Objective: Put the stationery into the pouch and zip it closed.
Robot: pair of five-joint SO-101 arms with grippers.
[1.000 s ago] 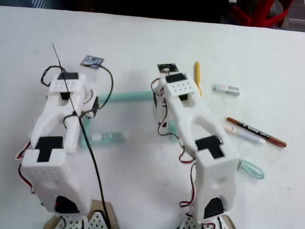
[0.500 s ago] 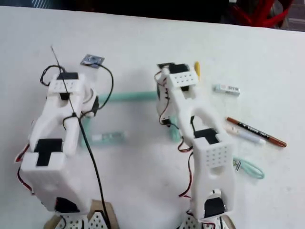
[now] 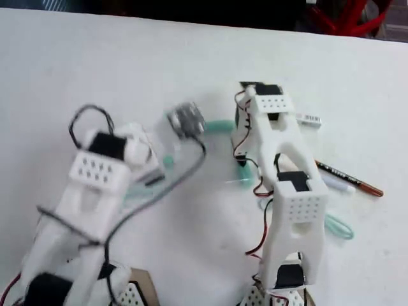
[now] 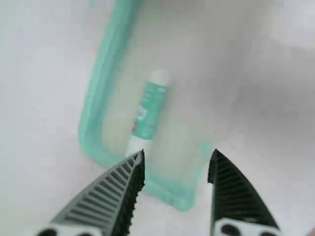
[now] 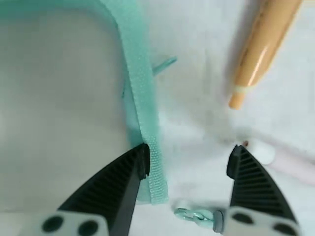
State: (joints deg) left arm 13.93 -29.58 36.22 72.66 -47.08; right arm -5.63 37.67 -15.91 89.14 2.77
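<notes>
Teal-edged clear pouch point(image 4: 106, 73) lies flat on white table point(image 3: 127, 57), between the two arms. Left gripper point(image 4: 177, 158) hangs over one corner of the pouch, jaws apart, nothing btwn them. Teal-and-white tube point(image 4: 147, 110) lies within the pouch outline, seen thru the clear face, one end near a left fingertip.

Right gripper point(image 5: 189, 153) is spread wide too and holds nothing. One fingertip sits right at the pouch's teal zip edge; touching or just beside, can't tell. Yellow-orange pen point(image 5: 263, 44) lies on the table a little beyond the right gripper, outside the pouch.

High view: brown pen point(image 3: 350, 178) and white pen point(image 3: 336, 183) lie side by side on the table to the right of the right arm, both outside the pouch. Small white stick point(image 3: 309, 119) lies farther back, partly under the right arm's wrist end. Teal loop point(image 3: 338, 226) rests on the table beside the right arm, nearer its base.
</notes>
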